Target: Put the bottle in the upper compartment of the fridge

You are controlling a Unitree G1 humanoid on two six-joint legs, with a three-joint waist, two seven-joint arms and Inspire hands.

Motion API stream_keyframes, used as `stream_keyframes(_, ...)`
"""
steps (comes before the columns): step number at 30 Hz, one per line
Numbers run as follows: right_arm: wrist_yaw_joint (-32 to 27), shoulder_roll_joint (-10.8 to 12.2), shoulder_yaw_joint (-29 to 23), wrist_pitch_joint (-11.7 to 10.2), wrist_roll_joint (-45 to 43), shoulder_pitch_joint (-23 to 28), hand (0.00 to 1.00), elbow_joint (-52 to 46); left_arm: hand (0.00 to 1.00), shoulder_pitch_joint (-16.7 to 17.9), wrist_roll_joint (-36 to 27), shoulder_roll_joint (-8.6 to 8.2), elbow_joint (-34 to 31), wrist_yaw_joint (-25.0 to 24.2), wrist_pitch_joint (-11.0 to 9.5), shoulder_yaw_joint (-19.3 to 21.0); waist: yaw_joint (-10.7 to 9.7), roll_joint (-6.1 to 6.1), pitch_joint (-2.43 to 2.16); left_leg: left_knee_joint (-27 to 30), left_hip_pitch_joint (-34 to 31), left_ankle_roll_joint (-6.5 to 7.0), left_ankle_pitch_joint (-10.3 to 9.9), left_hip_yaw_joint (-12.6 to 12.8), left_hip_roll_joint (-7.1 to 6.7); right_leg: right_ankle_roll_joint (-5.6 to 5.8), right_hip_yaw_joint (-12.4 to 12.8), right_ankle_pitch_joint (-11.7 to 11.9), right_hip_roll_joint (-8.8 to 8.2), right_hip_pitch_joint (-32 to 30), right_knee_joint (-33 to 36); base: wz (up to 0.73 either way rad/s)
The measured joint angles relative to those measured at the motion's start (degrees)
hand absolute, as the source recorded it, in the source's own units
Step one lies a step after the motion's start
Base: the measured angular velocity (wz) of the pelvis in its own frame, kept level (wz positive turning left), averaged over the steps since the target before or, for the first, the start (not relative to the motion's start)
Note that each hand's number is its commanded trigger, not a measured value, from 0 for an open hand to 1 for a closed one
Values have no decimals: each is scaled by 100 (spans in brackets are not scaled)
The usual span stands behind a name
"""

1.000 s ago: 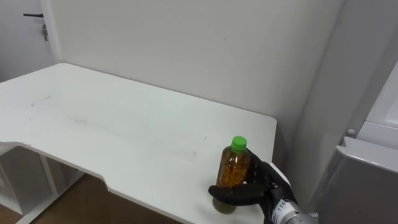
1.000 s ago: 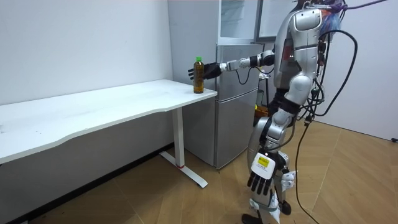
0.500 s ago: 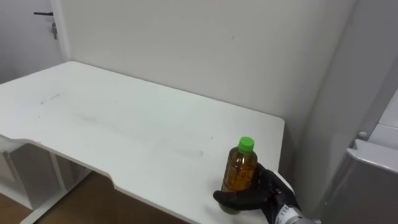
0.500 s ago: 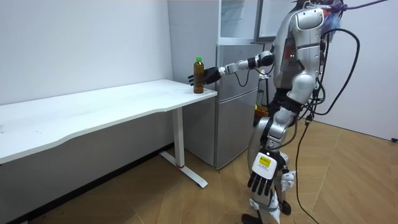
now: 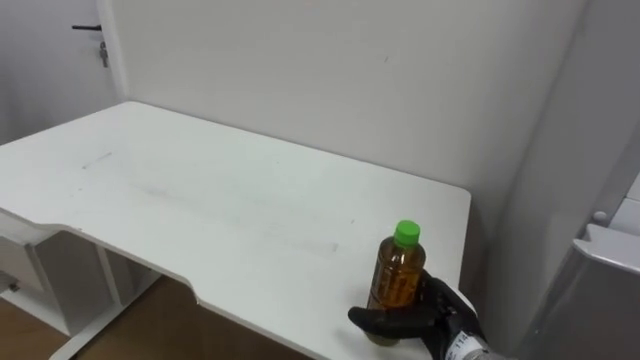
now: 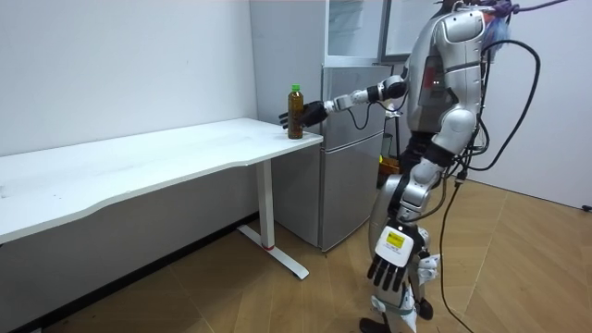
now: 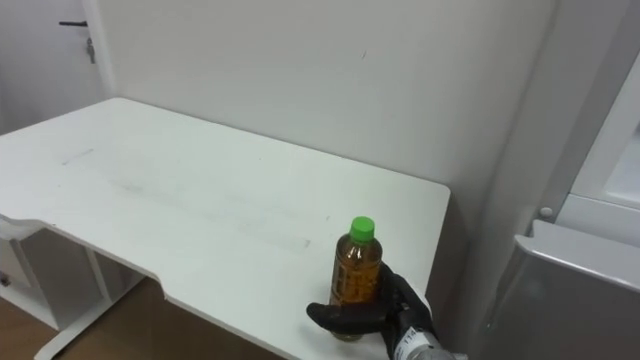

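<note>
Simply counted, the left eye view holds one bottle (image 5: 400,275), one counter (image 5: 200,200) and one fridge (image 5: 612,285). The bottle stands upright inside the right hand (image 5: 415,320), its green cap and amber body rising above the fingers. Those fingers are open beside its lower part on the right, with the thumb reaching across the front. The counter spreads away to the hand's left and beyond it, and the fridge is off to the hand's right.

From the room view, the right arm reaches out below shoulder height, sloping down to the hand, the wrist straight, towards the counter's corner. The bottle sits at the near side of that hand, its base at the counter top. The fridge stands under and behind the outstretched arm. The left hand (image 6: 393,273) hangs low beside the leg, fingers loose and holding nothing.

Lastly, the right eye view shows the same pose, the hand's fingers open beside the bottle near the counter's front edge.
</note>
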Motion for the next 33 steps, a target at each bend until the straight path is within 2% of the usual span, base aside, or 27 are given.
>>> stream_keyframes(7,-18,2,0,0,19,0,0,107,0,16,0,-2,0,1,0,-1,6,1,1,4,-1,0,0,0,-3,1,-3,0,-1,3,0,0)
stream_keyframes(8,-21,1,-1,-1,51,-2,53,111,0,16,0,-2,0,1,0,-1,6,1,1,2,-1,0,0,0,-3,1,-6,0,-2,3,0,0)
stream_keyframes(9,-30,1,-2,-1,74,-3,85,113,0,16,0,-2,1,1,0,-5,6,1,1,0,-1,0,0,0,-2,1,-9,0,-1,3,0,0)
stream_keyframes(10,-41,5,-1,-1,78,-4,100,112,0,18,0,-2,1,1,0,-8,6,1,1,-1,-1,0,0,0,-2,1,-8,0,-1,3,0,0)
stream_keyframes(19,-211,46,-18,-5,-21,-5,100,115,0,45,0,-9,5,1,2,-7,6,16,9,1,-4,0,1,1,-2,1,2,-1,-1,0,0,0)
stream_keyframes(21,-231,157,-80,-2,-5,-37,100,117,0,56,0,-26,7,1,2,-5,7,37,5,1,-4,0,1,1,-2,1,0,-1,-1,-1,0,0)
stream_keyframes(26,-260,253,-106,60,2,-46,100,194,0,75,0,-87,6,0,3,-2,9,67,13,4,-32,0,1,1,-3,1,-4,-1,-2,-38,0,0)
stream_keyframes(33,-267,258,-107,97,167,-46,100,193,0,76,6,-92,4,4,-1,4,4,67,7,5,-31,1,2,1,-7,2,-11,-1,-7,-51,0,0)
